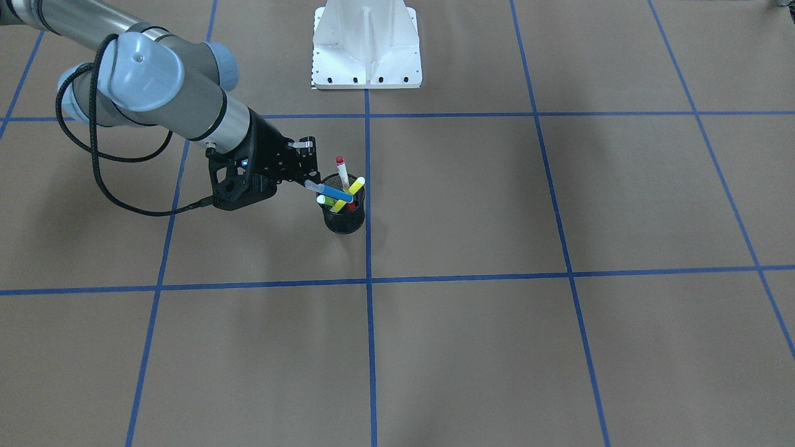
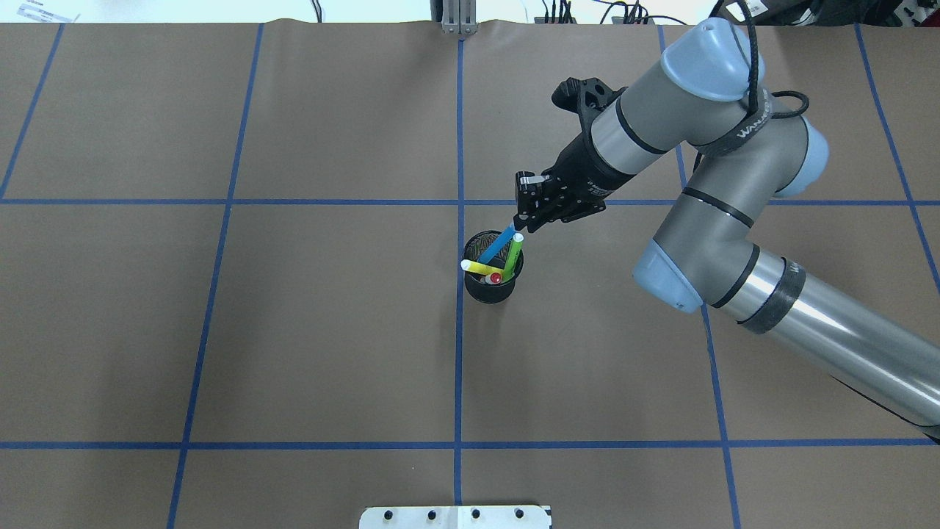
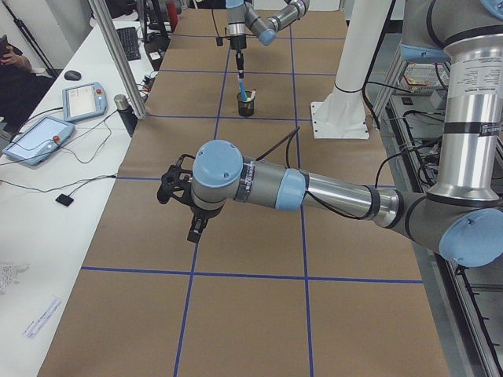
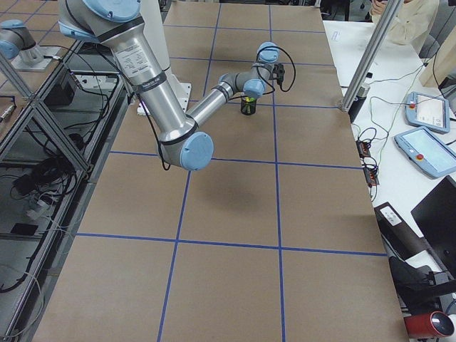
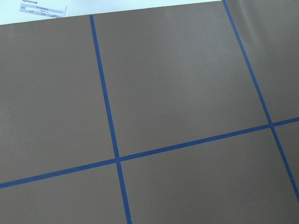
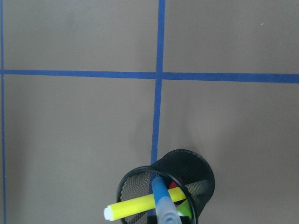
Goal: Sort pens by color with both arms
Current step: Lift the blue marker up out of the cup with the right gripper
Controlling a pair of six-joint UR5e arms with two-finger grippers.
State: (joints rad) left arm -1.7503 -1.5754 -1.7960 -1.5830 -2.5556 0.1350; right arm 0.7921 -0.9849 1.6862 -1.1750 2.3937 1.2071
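Note:
A black mesh cup (image 1: 345,222) stands near the table's middle and holds the pens. The blue pen (image 1: 332,192) leans out of the cup, and my right gripper (image 1: 309,181) is shut on its clear-capped upper end. The overhead view shows the same grip (image 2: 520,223) on the blue pen (image 2: 496,245). The white pen with red ends (image 1: 340,167) stands upright in the cup. The yellow highlighter (image 1: 356,185) and the lime green highlighter (image 1: 328,202) lean against the rim. My left gripper (image 3: 192,226) hovers over bare table far from the cup; I cannot tell if it is open.
The white bolted pedestal (image 1: 366,53) stands behind the cup at the robot's side. Blue tape lines (image 1: 367,279) divide the brown table into squares. A paper label (image 5: 42,8) lies at the table's edge in the left wrist view.

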